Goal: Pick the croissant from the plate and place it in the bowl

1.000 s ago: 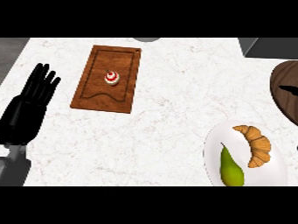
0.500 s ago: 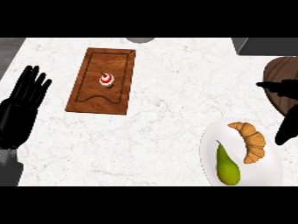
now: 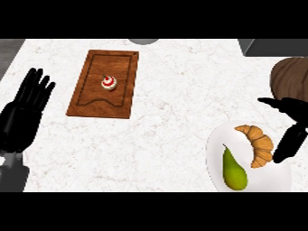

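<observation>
Golden croissant [image 3: 258,143], long axis near-to-far, ends curving left, on white plate [image 3: 277,175]

One white plate [image 3: 279,177] lies on the one desk [image 3: 176,90]. The plate carries one croissant [image 3: 258,144] and one pear [image 3: 233,169]. Just beyond the plate stands one brown bowl [image 3: 300,81]. Well left of the plate lies one wooden board [image 3: 93,97] bearing one small red-and-white cake [image 3: 109,83]. Two show: the left robot hand [image 3: 19,119] far left of the plate, the right robot hand [image 3: 306,115] at its right edge
</observation>
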`<state>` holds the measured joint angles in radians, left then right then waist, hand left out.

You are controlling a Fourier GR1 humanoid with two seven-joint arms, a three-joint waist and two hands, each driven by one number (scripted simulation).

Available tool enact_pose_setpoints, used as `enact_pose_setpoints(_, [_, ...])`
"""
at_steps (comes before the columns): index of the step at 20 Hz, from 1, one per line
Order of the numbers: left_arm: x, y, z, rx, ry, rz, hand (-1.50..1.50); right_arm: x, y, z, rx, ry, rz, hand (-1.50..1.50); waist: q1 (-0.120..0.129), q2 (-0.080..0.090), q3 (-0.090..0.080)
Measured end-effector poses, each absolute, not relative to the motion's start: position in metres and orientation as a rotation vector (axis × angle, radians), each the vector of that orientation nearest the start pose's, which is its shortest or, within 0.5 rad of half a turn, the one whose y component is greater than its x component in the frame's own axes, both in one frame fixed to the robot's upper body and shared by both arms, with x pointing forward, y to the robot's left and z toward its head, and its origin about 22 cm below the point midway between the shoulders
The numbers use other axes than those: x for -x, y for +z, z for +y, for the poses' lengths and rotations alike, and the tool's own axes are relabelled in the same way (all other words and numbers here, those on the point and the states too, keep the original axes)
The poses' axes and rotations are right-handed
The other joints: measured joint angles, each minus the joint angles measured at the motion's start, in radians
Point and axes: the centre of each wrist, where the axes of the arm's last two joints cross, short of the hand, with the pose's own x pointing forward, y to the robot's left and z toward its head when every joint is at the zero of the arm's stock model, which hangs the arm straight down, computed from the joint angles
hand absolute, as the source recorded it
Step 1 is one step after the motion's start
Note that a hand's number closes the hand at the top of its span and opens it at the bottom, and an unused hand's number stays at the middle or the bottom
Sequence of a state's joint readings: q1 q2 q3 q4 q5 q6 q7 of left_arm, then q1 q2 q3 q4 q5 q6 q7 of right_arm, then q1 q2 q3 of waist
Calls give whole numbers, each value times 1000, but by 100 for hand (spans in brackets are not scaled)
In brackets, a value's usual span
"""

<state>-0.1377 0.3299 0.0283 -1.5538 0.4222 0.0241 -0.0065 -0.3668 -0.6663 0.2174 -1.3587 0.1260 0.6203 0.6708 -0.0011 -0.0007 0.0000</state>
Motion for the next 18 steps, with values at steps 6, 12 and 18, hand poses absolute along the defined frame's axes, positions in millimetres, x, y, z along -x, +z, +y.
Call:
enact_pose_setpoints(6, [-274,59,299,92,70,-1692,0,-301,80,-321,512,1052,-717,-150,0,0,0])
enact_pose_setpoints(12, [-269,58,296,87,63,-1689,0,-293,60,-329,538,1061,-752,-150,2,0,0])
enact_pose_setpoints(18, [-271,55,293,88,65,-1690,0,-301,44,-322,537,1085,-730,-150,3,1,0])
